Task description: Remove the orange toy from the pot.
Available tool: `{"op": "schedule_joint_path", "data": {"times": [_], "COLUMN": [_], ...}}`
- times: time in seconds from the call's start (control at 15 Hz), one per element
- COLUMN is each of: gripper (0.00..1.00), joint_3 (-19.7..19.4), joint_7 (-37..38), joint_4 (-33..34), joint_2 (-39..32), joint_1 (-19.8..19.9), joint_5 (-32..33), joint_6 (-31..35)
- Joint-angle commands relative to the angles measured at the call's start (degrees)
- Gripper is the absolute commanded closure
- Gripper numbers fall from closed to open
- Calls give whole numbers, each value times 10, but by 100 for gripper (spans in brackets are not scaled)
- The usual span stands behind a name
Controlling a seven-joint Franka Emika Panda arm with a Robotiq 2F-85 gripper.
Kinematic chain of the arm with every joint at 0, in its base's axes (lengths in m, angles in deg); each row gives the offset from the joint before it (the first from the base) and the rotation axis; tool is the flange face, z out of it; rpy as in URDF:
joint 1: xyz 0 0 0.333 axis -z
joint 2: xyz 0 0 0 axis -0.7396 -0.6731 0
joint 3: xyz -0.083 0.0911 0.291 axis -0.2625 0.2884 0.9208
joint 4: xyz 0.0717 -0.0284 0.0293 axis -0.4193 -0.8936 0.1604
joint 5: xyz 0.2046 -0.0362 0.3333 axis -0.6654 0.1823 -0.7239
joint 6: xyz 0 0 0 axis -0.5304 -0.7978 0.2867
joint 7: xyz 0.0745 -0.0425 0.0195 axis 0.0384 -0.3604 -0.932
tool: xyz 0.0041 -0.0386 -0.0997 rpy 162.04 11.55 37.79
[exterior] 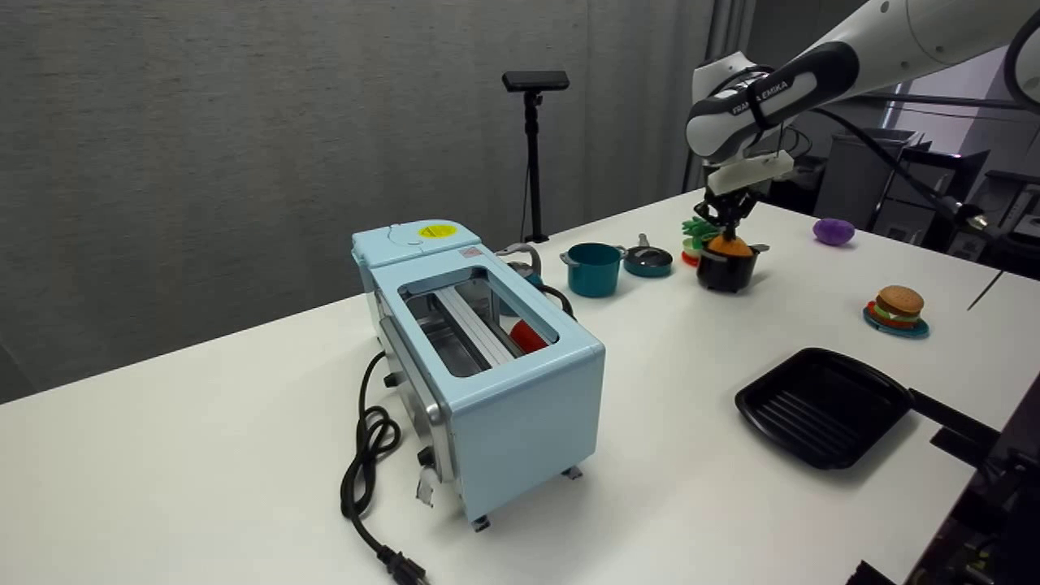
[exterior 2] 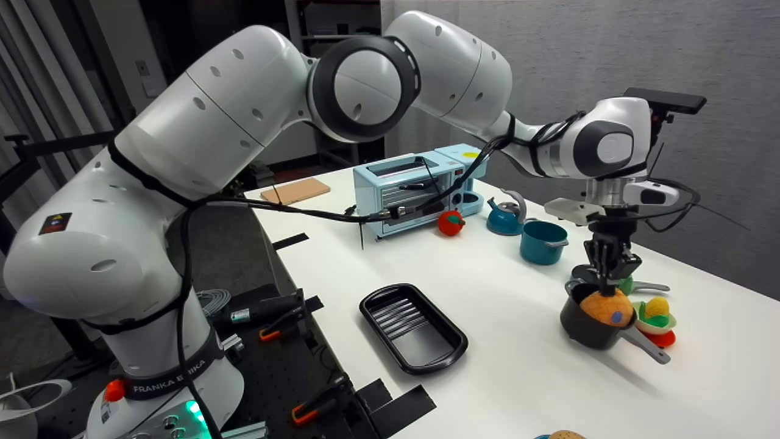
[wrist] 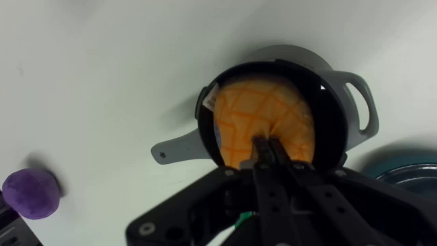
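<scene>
The black pot (exterior 2: pixel 584 330) stands below the claw (wrist: pixel 267 138), whose fingers sit nearly together. They pinch a crease in the orange toy (wrist: pixel 257 106), which lies inside the pot, directly beneath the fingertips.

Grey fabric (exterior: pixel 244 162) hangs behind the white table (exterior: pixel 203 447).
</scene>
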Motion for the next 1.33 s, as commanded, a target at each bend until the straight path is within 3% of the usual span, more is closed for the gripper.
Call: {"op": "schedule_joint_path", "data": {"times": [0.0, 0.27, 0.6, 1.27], "gripper": [99, 99, 99, 99], "joint_3": [12, 32, 97, 220], "joint_7": [-4, -18, -61, -222], "joint_4": [-13, -14, -25, -153], "joint_2": [39, 81, 127, 201], "joint_1": [3, 1, 0, -21], "joint_5": [-2, -11, -65, -173], "joint_6": [21, 47, 62, 38]}}
